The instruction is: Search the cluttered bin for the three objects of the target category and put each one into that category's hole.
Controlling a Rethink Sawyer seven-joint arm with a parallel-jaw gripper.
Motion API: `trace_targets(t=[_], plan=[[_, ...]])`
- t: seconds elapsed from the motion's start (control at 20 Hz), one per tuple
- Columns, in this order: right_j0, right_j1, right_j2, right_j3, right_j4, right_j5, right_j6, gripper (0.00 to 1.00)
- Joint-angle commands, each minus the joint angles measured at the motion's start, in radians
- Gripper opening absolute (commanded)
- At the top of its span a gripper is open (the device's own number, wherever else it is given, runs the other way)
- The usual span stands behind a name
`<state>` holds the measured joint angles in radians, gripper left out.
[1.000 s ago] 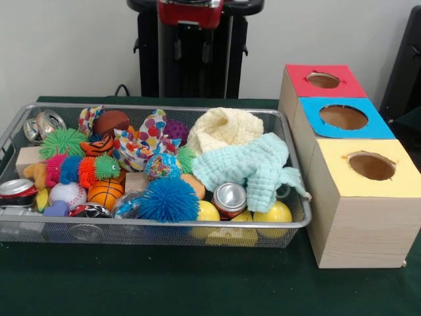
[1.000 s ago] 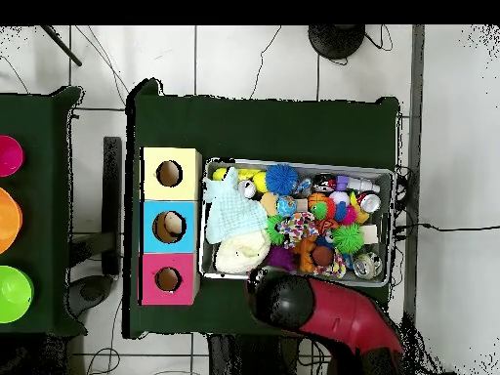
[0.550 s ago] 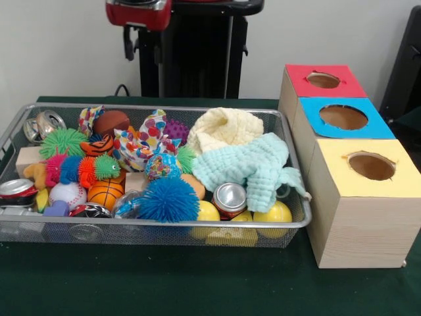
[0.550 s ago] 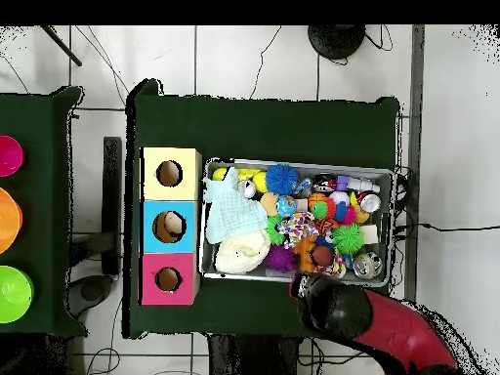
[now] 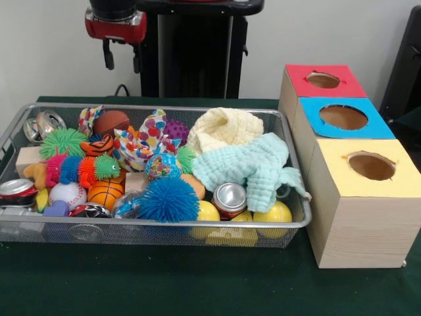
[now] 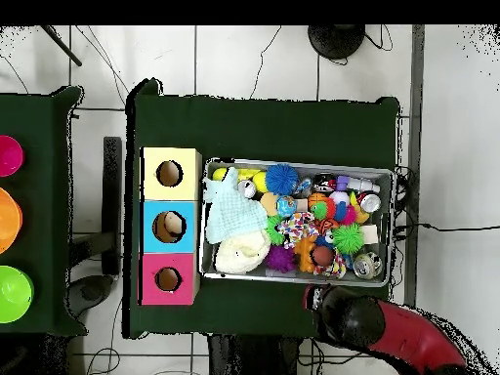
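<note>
Beyond the far left end of the wire bin (image 5: 289, 224), the claw (image 5: 120, 56) hangs high, its two short fingers apart and empty. Green surface (image 5: 164, 283) lies bare along the bin's near side. Piled toys fill the bin's left half; a cream cloth (image 5: 227, 128) and mint cloth (image 5: 253, 164) cover the right. Just right stand the red box (image 5: 297, 89), blue box (image 5: 309, 135) and yellow box (image 5: 355, 210), holes upward.

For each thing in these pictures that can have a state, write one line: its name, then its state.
claw: raised behind the bin, holding nothing
wire bin: full of clutter
mint cloth: crumpled, draped over the bin's rim
cream cloth: bunched up
silver can: upright
red box: hole open
blue box: hole open
yellow box: hole open
</note>
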<state>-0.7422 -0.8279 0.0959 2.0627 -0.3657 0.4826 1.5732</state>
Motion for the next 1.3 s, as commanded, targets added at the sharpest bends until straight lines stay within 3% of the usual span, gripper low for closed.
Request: trace_targets(t=[0.05,0.35,0.7,1.3], plan=[[0.039,0.073,0.106,-0.03,-0.083,-0.111,0.004,1.0],[0.057,0.128,0.087,-0.046,-0.106,-0.162,0.04,1.0],[0.083,0.191,0.068,-0.133,-0.14,-0.282,0.064,1.0],[0.066,0.223,0.094,-0.208,-0.12,-0.213,0.019,1.0]])
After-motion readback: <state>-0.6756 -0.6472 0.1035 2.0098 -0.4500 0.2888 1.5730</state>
